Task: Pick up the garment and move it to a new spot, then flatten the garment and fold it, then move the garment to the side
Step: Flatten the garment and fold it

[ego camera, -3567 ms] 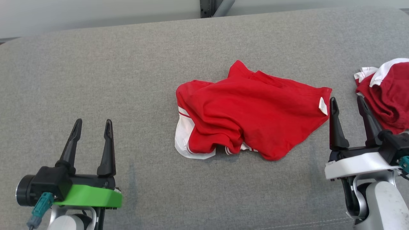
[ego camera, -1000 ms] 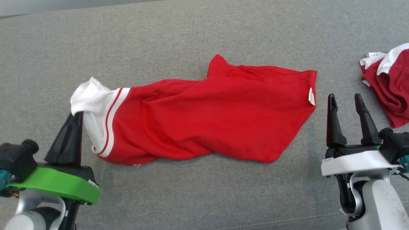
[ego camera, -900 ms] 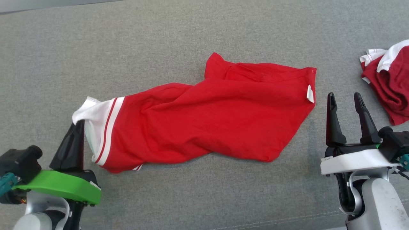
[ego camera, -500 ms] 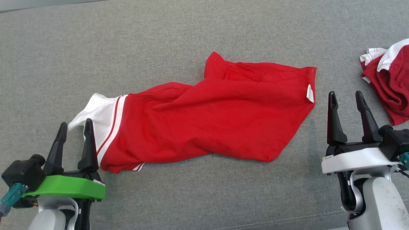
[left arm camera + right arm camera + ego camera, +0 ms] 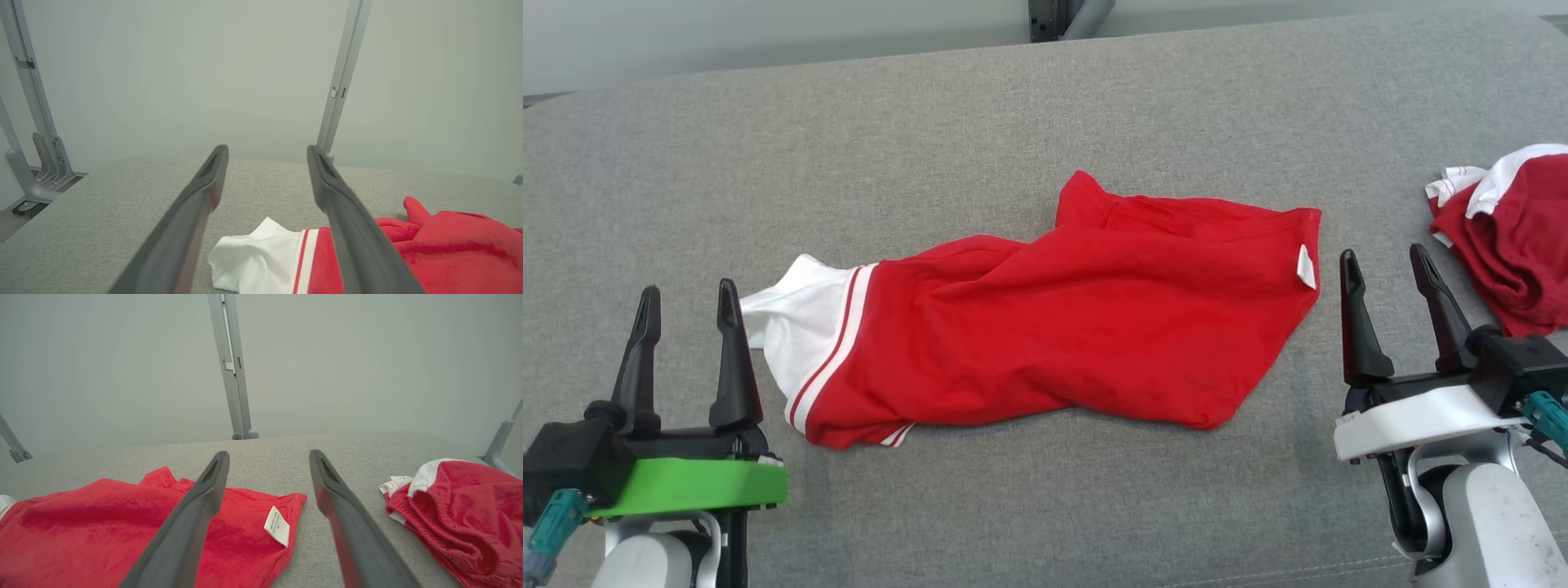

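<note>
Reading from the lower left of the head view, we find the left gripper (image 5: 686, 287) low over the grey upholstered surface (image 5: 931, 147), its two dark fingers spread wide with nothing between them. Its inner finger stands just beside the white striped cuff (image 5: 805, 322) without pinching it. We judge it sits there because that cuff is the nearest free end of the red garment (image 5: 1078, 327), handy for a fresh pinch.

The garment lies across the middle of the frame, drawn out from left to right but not flat. A diagonal ridge runs through the red cloth, the upper edge is turned over near the top centre, and the lower right corner comes to a point. So we take the relocating as done, the flattening as only partly done, and the folding as not yet begun.

At the garment's right edge a small white label (image 5: 1305, 266) shows. Just beyond it, at the lower right, the right gripper (image 5: 1382, 251) points up the frame, fingers likewise parted and empty. It is near the garment's edge but apart from it, well placed, we think, to take that end.

At the far right edge a second red-and-white garment (image 5: 1515, 237) lies crumpled, well apart from the first. As for containers, the upholstered surface alone bears both garments, loose on top of it
</note>
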Robot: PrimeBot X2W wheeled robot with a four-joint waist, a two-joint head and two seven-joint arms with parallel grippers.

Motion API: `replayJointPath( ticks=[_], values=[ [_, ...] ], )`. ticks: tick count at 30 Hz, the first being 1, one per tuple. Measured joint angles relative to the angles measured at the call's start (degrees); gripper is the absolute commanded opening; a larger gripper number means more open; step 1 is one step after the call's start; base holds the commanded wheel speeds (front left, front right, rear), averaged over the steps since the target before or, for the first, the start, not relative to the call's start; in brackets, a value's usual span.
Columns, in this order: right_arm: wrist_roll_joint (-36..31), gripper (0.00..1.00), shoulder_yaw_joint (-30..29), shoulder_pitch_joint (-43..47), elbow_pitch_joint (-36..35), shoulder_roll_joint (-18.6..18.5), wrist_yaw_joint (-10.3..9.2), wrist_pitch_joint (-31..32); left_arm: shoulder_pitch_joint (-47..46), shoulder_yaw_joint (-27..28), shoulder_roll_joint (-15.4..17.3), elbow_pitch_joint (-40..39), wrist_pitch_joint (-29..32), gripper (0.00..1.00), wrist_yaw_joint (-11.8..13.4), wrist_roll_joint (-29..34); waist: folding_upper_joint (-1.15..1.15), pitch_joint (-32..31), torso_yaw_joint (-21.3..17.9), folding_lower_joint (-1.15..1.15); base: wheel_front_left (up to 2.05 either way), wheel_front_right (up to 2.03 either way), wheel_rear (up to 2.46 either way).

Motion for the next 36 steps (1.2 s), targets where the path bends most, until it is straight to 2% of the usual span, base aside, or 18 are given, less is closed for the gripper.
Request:
replayJointPath(
  ticks=[15, 23, 27, 36],
  values=[
    [0.98, 1.0, 0.03, 0.47, 0.56, -0.68, 0.0, 1.15, 1.37, -2.12, 0.46, -0.34, 1.12, 1.0, 0.46, 1.27, 0.0, -0.94, 0.92, 0.0, 0.0, 0.0, 0.0],
    [3.57, 1.0, 1.68, -8.06, 5.58, -7.12, 0.0, 4.02, -1.15, -3.71, 0.12, -0.48, 1.25, 1.0, -0.09, 1.52, 0.0, 1.56, 3.42, 0.0, 0.0, 0.0, 0.0],
    [5.64, 1.0, 6.8, -14.05, 9.22, -11.57, 0.0, 7.42, -3.09, -4.56, -0.91, 0.24, 0.99, 1.0, -0.69, 1.65, 0.0, 3.62, 5.24, 0.0, 0.0, 0.0, 0.0],
    [14.16, 1.0, 24.37, -24.58, 14.97, -21.46, 0.0, 16.18, -5.81, -5.76, -3.12, 3.33, 0.08, 1.0, -2.59, 2.0, 0.0, 7.83, 9.93, 0.0, 0.0, 0.0, 0.0]
  ],
)
